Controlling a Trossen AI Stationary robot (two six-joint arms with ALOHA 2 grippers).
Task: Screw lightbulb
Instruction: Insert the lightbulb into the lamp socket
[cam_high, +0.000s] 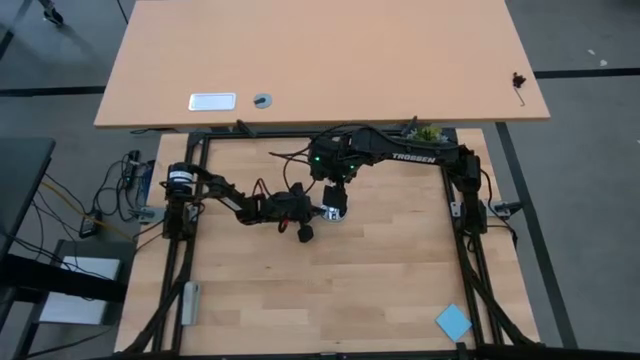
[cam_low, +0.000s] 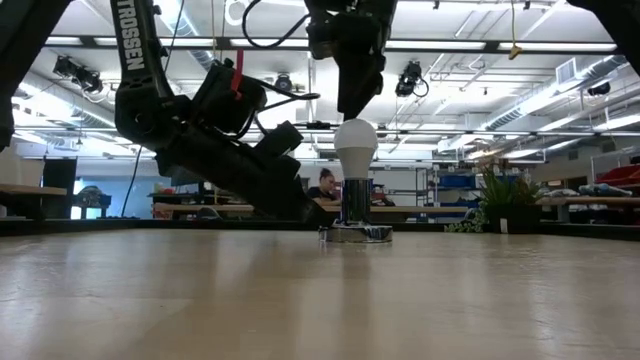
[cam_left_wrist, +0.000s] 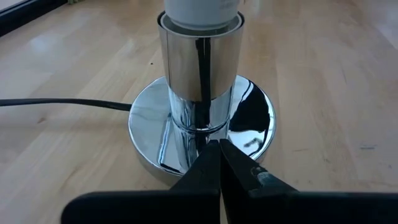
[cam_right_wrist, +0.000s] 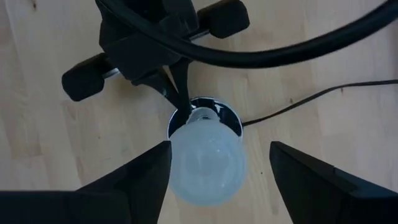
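Your smooth white pear-shaped lightbulb (cam_low: 355, 140) stood upright in the tall polished chrome sleeve of a round mirror-bright socket base (cam_left_wrist: 200, 134), which trailed a thin black cord (cam_left_wrist: 59, 103) over the pale, fine-grained wooden surface (cam_high: 390, 280). Your right claw (cam_right_wrist: 219, 163) hung directly above the bulb, its dark matte fingers spread wide to either side of the glass and clear of it. Your left claw (cam_left_wrist: 219, 163) reached in low, its tapered black fingertips pressed together at the base's rim. White "TROSSEN" lettering ran along the right arm (cam_high: 400, 152). Behind the surface you had a workshop hall with strip lights, shelving, a potted plant and a seated person.
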